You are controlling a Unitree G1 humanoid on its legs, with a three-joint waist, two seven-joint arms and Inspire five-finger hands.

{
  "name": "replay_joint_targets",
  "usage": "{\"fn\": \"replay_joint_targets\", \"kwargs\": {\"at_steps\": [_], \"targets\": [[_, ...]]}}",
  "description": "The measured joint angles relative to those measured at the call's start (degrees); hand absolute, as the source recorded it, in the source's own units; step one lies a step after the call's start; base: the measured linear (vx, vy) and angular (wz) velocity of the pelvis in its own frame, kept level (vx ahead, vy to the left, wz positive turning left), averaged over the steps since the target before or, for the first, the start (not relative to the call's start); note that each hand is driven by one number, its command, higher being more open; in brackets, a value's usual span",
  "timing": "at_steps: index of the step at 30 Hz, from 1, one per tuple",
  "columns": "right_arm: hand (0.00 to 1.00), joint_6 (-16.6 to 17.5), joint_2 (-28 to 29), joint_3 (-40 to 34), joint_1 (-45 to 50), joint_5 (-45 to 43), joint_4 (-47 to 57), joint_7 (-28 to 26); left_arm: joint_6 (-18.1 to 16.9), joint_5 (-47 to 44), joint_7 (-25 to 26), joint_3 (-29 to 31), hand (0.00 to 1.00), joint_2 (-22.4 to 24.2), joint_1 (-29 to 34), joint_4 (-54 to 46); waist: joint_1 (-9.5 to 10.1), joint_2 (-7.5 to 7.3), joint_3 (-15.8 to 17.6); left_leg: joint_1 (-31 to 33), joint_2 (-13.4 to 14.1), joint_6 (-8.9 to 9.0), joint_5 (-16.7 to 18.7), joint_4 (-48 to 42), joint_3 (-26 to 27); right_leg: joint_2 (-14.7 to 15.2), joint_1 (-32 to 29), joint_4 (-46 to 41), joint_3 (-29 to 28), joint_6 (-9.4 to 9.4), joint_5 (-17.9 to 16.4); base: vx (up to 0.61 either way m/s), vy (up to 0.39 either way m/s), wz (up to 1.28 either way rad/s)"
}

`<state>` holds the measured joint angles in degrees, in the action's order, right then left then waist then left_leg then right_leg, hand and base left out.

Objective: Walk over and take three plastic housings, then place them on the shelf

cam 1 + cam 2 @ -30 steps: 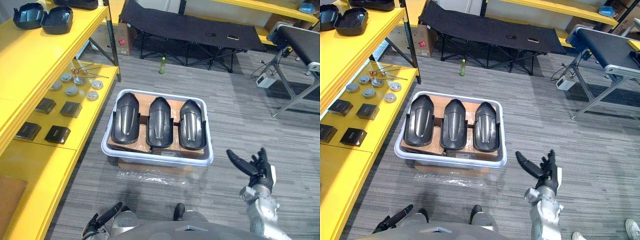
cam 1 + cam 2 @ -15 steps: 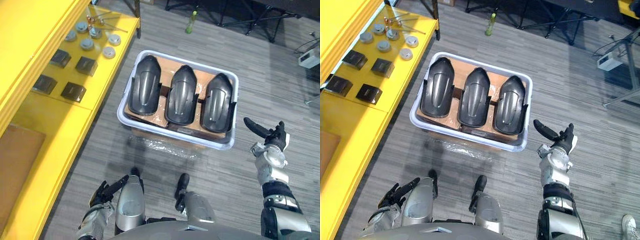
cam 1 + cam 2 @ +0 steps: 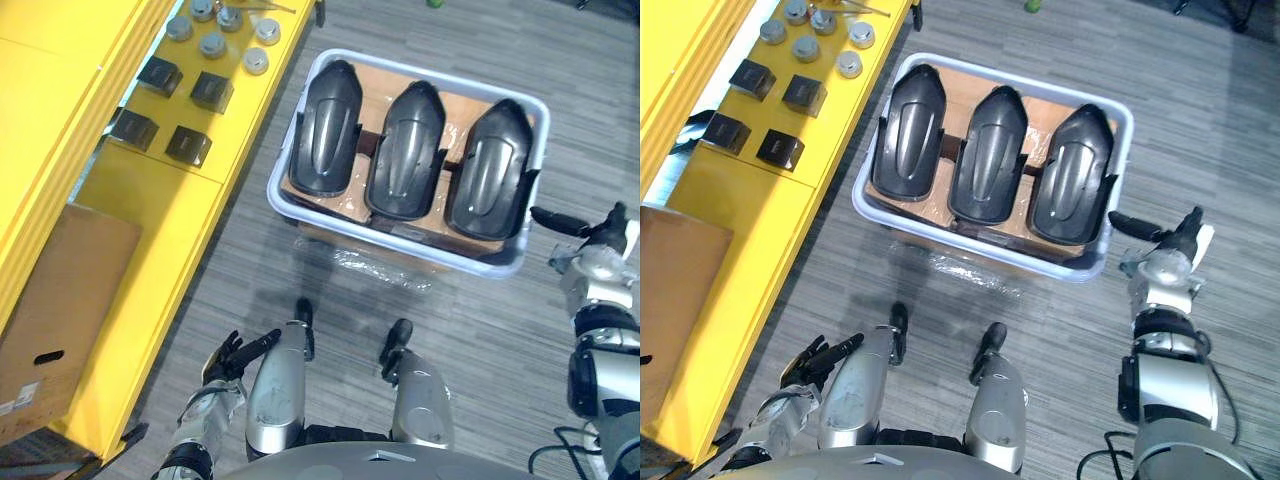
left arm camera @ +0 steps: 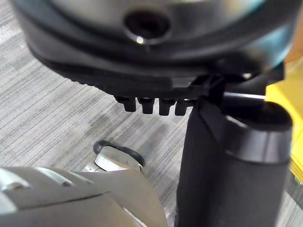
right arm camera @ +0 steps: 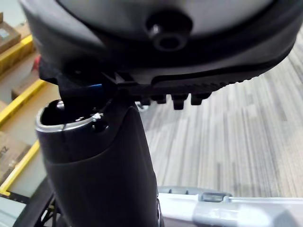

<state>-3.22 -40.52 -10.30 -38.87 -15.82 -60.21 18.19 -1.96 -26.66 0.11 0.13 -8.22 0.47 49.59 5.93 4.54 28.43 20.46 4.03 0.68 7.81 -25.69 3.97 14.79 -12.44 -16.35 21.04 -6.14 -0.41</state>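
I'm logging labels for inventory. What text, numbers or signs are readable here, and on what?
Cardboard box: small white label, too small to read.
Three plastic housings, tub, yellow shelf: no text visible.

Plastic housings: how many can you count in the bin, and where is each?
3 housings, side by side in the white bin on the floor: left, middle, right. Any under the cardboard beneath them would be hidden.
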Motion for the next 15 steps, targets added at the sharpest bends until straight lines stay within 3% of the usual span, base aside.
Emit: {"fn": "replay_joint_targets", "kwargs": {"at_steps": [9,15], "targets": [[1.0,-2.24,-3.54,6.76,-8.96,4.05,-2.71,-1.62,-0.57,-2.46,0.16,-3.77,1.0,0.55,-1.5,-0.11,0.69,2.51,0.79,3.96,-1.45,-0.48,-2.15,0.73,-1.09,1.58,-4.48,-2.14,0.79,0.04,0.0,-0.03,0.013,0.1],[1.0,-3.75,-4.9,10.11,-10.54,4.26,-1.22,-1.87,-0.38,-2.25,0.57,-4.37,1.0,0.52,-2.14,0.3,1.61,2.64,0.86,4.16,-1.49,-0.41,-2.19,-0.04,-1.57,1.89,-4.79,-3.99,0.96,0.34,-1.06,-0.01,0.006,0.03]]}}
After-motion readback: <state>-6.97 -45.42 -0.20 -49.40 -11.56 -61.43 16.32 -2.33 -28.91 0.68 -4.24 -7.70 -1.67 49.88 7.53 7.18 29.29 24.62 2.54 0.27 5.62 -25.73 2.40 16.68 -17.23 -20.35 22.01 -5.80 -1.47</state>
